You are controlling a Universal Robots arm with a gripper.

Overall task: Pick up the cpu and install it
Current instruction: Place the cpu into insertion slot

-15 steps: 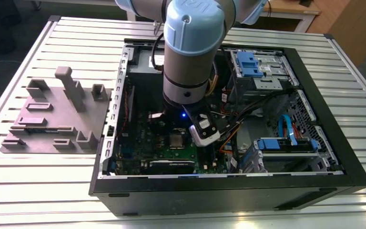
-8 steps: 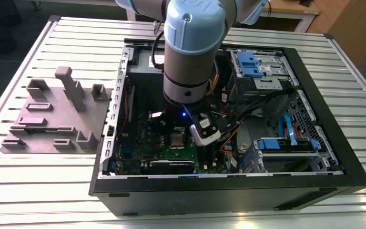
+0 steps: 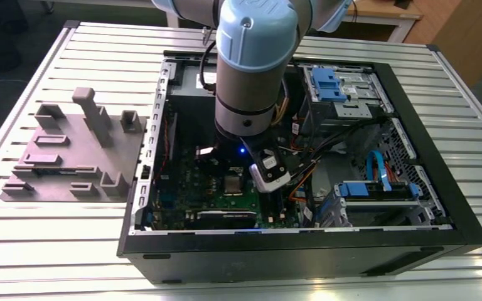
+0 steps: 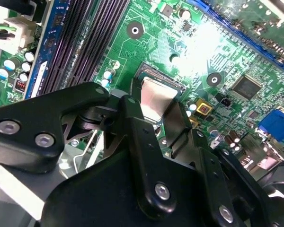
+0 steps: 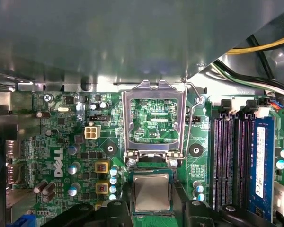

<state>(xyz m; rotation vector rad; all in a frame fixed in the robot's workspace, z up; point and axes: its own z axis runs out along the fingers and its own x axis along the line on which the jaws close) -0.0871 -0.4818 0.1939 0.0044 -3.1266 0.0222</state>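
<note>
The cpu (image 5: 152, 191) is a small silvery square chip lying flat between my gripper's (image 5: 152, 204) black fingers (image 5: 121, 208). The gripper is shut on the cpu's two opposite edges. In the second wrist view the cpu (image 4: 156, 97) sits right at the socket (image 4: 166, 78) on the green motherboard (image 4: 217, 52), gripper (image 4: 157, 111) around it. I cannot tell whether it rests in the socket or hovers just above it. The silver socket frame (image 5: 154, 92) is flipped up and open beside it. In the exterior view the arm (image 3: 253, 63) reaches down into the open computer case (image 3: 442, 207).
Memory slots (image 5: 229, 156) and a blue memory stick (image 5: 261, 161) run beside the socket. Cables (image 3: 333, 141) and blue drive bays (image 3: 335, 84) crowd the case at the exterior view's right. A grey-mauve block with posts (image 3: 73, 153) stands on the slatted table (image 3: 57, 251).
</note>
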